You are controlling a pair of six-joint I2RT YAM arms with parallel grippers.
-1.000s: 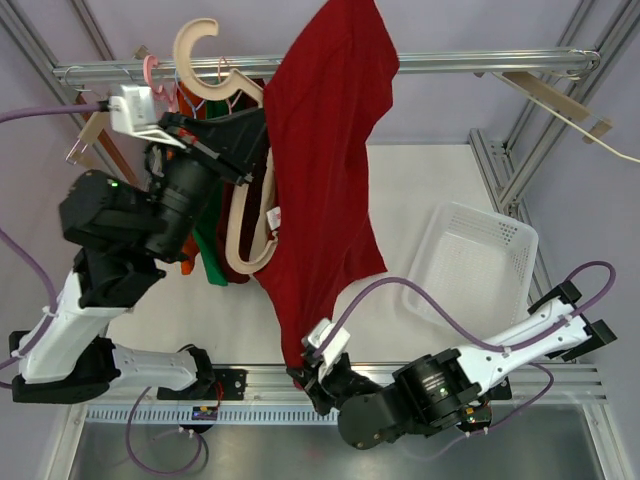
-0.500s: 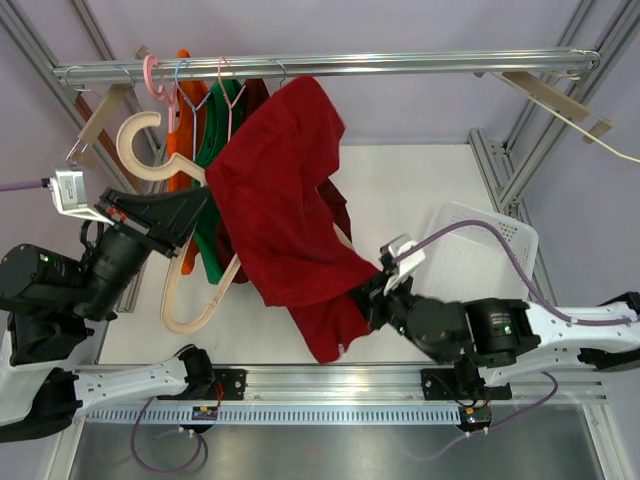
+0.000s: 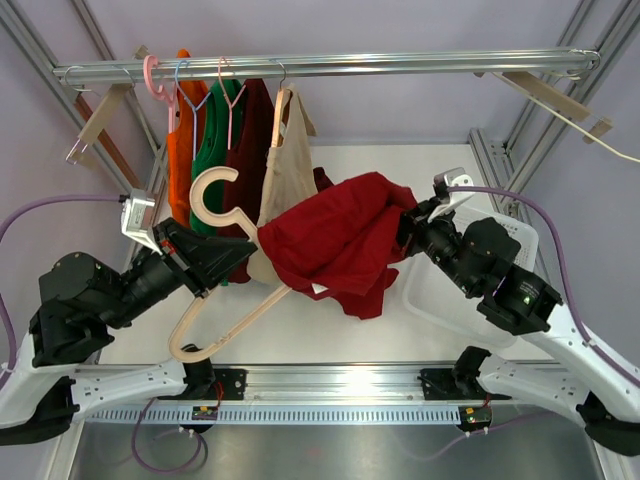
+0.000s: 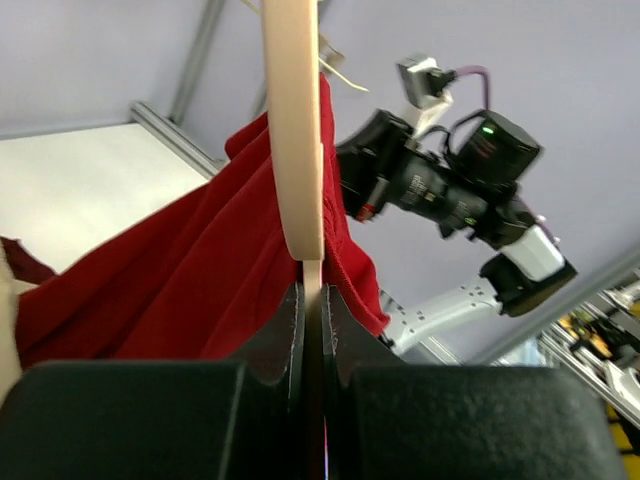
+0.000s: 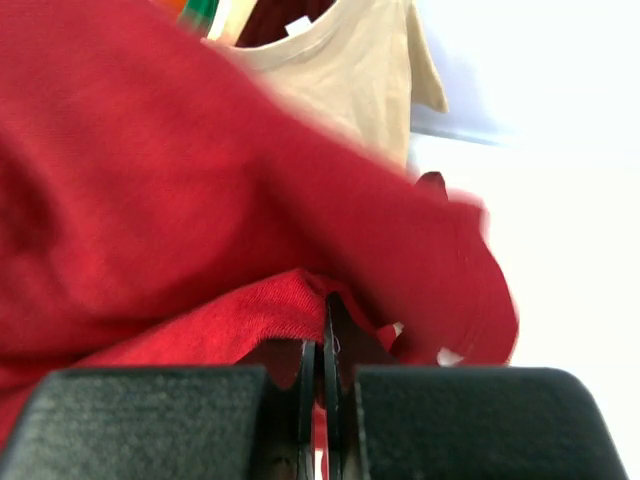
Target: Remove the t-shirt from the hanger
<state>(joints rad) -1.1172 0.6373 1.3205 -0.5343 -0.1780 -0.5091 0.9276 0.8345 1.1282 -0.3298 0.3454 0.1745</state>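
Red t-shirt (image 3: 340, 245) is hanging bunched above the table (image 3: 400, 165), with one end caught on the wooden hanger (image 4: 292, 130) and the other pinched tight in the jaws of the right gripper (image 5: 322, 345). The left gripper (image 4: 312, 300) is clamping the hanger's arm in closed jaws. Pulling rightward along that arm, with the left holding firm, should slide the cloth off without snagging.

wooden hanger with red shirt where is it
Top view, left of centre: the pale wooden hanger is off the metal rail, clamped in the left gripper, red t-shirt bunched at its right end.
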